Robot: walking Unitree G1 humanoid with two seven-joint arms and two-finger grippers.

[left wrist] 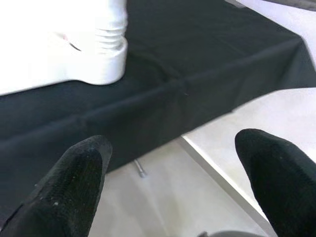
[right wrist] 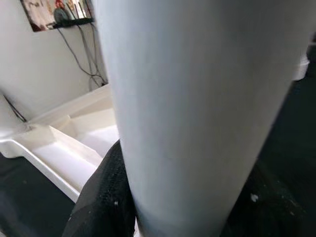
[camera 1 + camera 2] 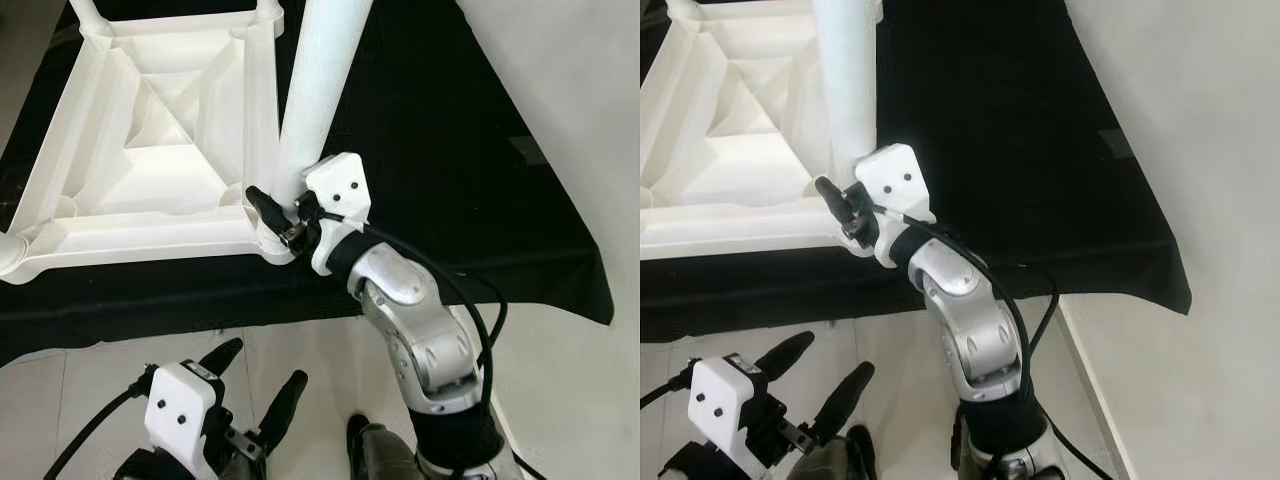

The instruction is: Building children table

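Low before the cloth (image 3: 470, 120), the left gripper (image 3: 260, 385) hangs with jaws wide apart, holding nothing. On the cloth lies the tabletop (image 3: 150, 150), underside up. At its near corner stands the leg (image 3: 320, 90); the right gripper (image 3: 285, 215) has its jaws closed around the leg's base. Keep the leg straight over the socket, turning without tilt.

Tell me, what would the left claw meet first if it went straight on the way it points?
Probably the black cloth hanging at the table's front edge. The left claw is open and points at it across bare floor; the white tabletop lies higher, beyond. Depth is unclear.
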